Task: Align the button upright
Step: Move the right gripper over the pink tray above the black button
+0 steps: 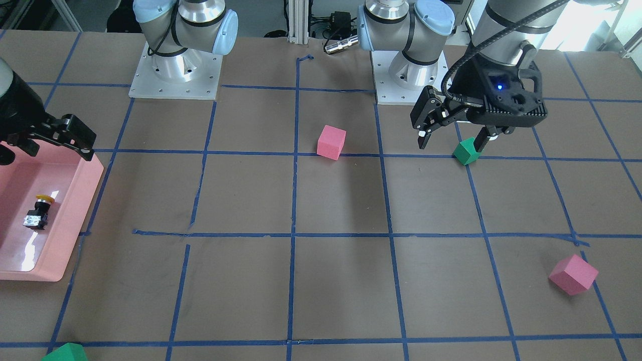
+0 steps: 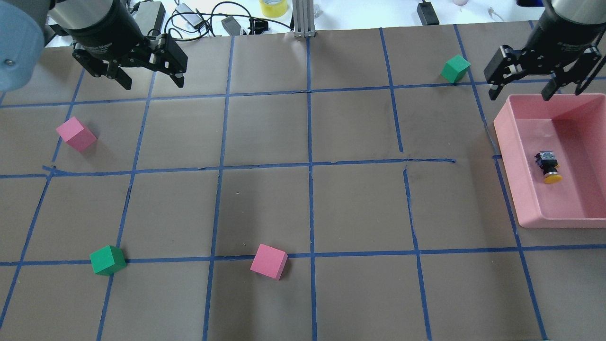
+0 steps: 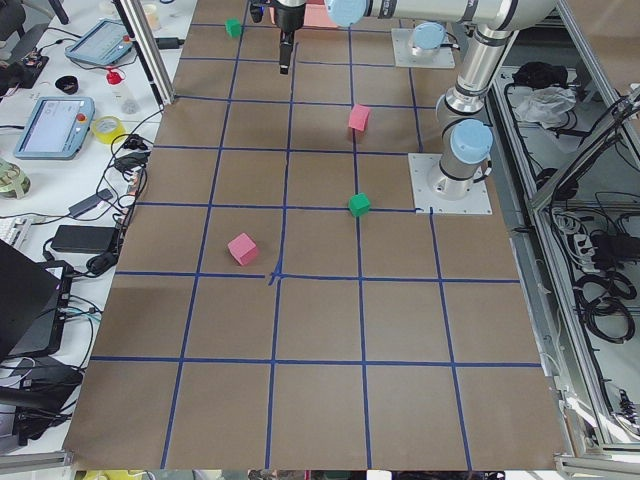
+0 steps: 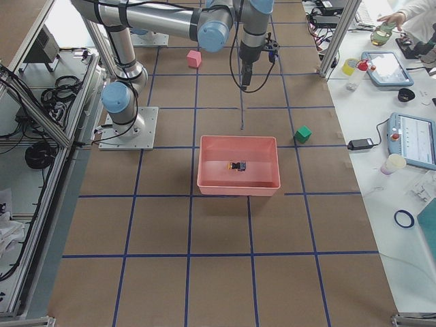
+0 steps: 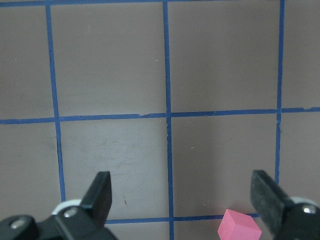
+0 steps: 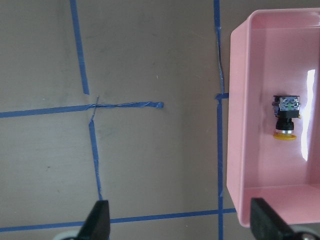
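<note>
The button [image 2: 548, 166] lies on its side in the pink tray [image 2: 504, 142], with its yellow cap toward the robot and its silvery block away from it. It also shows in the front view [image 1: 37, 213], the right side view [image 4: 238, 165] and the right wrist view [image 6: 286, 120]. My right gripper [image 2: 521, 92] is open and empty. It hangs above the tray's far edge, apart from the button, and shows in the front view [image 1: 55, 148] and the right wrist view [image 6: 180, 225]. My left gripper [image 2: 152, 81] is open and empty, high over the far left of the table.
Two pink foam cubes [image 2: 75, 134] [image 2: 269, 261] and two green ones [image 2: 108, 260] [image 2: 455, 68] lie scattered on the brown taped table. In the left wrist view a pink cube [image 5: 239, 232] sits below the left gripper [image 5: 182, 200]. Cables and tape lie beyond the far edge.
</note>
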Available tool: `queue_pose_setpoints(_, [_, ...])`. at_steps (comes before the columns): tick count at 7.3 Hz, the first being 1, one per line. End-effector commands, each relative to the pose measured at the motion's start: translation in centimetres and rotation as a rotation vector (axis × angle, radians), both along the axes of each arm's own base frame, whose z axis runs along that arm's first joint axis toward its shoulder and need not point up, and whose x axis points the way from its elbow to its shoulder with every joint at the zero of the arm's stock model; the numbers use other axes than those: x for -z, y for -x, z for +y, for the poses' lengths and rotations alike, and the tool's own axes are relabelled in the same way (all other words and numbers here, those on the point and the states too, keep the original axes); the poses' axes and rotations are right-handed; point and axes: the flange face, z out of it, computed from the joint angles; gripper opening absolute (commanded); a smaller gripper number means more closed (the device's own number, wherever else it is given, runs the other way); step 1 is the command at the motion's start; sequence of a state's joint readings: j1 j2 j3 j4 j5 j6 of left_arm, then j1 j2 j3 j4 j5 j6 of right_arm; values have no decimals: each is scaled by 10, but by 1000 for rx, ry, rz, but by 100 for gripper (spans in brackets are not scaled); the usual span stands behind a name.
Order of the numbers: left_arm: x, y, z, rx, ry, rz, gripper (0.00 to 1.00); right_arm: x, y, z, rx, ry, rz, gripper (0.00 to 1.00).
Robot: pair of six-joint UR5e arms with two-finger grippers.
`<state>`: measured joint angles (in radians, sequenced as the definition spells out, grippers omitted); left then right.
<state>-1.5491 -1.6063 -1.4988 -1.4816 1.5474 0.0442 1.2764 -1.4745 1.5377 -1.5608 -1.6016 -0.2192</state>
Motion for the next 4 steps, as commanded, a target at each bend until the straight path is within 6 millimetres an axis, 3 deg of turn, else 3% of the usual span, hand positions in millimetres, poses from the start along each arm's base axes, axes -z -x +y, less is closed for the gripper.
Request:
queue_pose_setpoints(1, [-2,2,3,5,2,1,100,14,78,6,18,-18,-27,100])
queue_pose_setpoints(2, [-5,2,6,4,3,0,100,20,105,5,39,-2,-16,100])
queue_pose_setpoints(4, [-4,2,4,1,3,0,100,71,135,-8,-17,71,31,100])
